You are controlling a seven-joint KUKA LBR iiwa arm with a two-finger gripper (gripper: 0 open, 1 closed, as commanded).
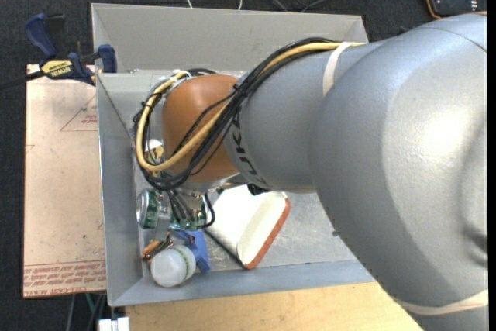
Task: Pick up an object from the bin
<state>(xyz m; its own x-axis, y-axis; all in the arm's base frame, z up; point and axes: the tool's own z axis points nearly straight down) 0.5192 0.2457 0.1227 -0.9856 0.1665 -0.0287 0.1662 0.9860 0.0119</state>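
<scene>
bright even light, soft sheen on arm [403, 136], shadow beneath it

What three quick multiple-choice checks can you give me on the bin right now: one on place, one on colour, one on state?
1. Where does the white rounded object lie?
A. In the corner at the view's upper right
B. In the bin corner at the view's lower left
C. On the cardboard outside

2. What colour is the edge of the flat white pad?
A. Orange
B. Green
C. Black

3. How is that pad placed?
A. Lifted above the rim
B. Hanging over the bin wall
C. Lying on the bin floor, partly under the arm

Answers:
1 B: it sits by the lower-left walls, beside a blue piece.
2 A: an orange band runs along its right and lower edge.
3 C: it rests on the floor, with its upper end covered by the arm.
</scene>
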